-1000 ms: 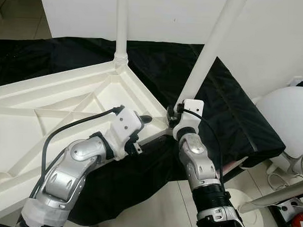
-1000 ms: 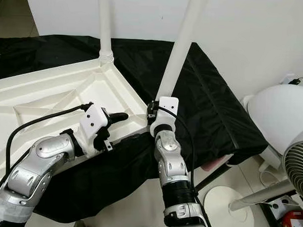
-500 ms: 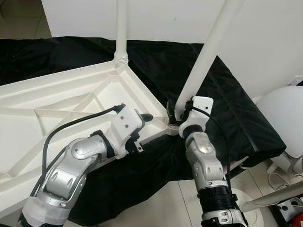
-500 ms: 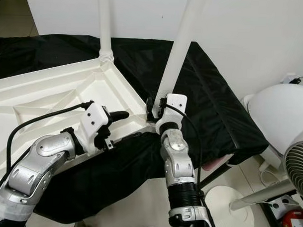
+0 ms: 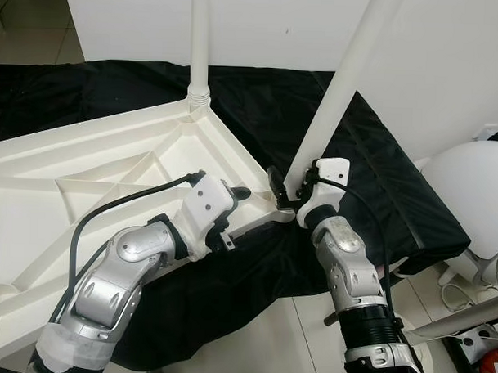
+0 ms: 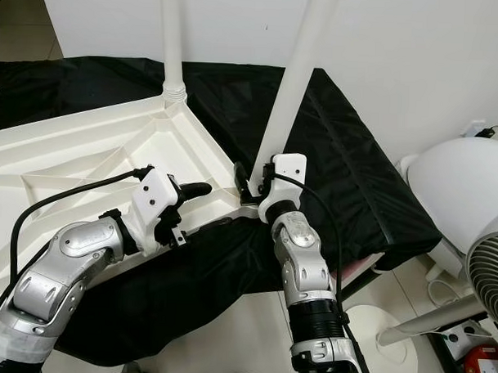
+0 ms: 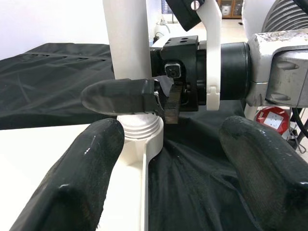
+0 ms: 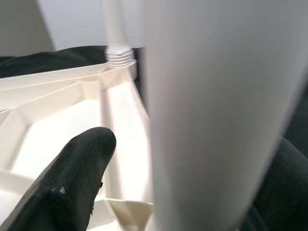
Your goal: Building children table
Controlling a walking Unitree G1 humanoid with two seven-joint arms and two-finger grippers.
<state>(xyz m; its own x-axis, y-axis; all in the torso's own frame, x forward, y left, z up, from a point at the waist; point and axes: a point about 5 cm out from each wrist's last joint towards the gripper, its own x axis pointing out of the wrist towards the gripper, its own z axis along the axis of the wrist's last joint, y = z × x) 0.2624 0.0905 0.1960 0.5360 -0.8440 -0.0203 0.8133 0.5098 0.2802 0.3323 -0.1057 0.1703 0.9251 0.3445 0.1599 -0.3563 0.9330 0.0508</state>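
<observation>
The white children's table top (image 5: 86,160) lies upside down on a black cloth. One white leg (image 5: 200,37) stands upright in its far corner socket. A second white leg (image 5: 341,87) leans in the near right corner socket (image 7: 139,132). My right gripper (image 5: 287,186) is open around the base of this leg, and in the right wrist view a gap shows between one finger (image 8: 77,183) and the leg (image 8: 211,106). My left gripper (image 5: 234,216) is open and straddles the table's near rim just left of that corner, its fingers (image 7: 82,178) spread wide.
The black cloth (image 5: 380,183) drapes over the right and near edges of the support. A white rounded appliance (image 5: 470,186), a fan (image 6: 489,281) with a round white base (image 5: 403,331) and a red object (image 5: 494,371) crowd the floor on the right. A white wall stands behind.
My right forearm has swung to the right while its gripper stays at the leaning leg's base; one finger now stands out further from the leg. The left arm has barely moved.
</observation>
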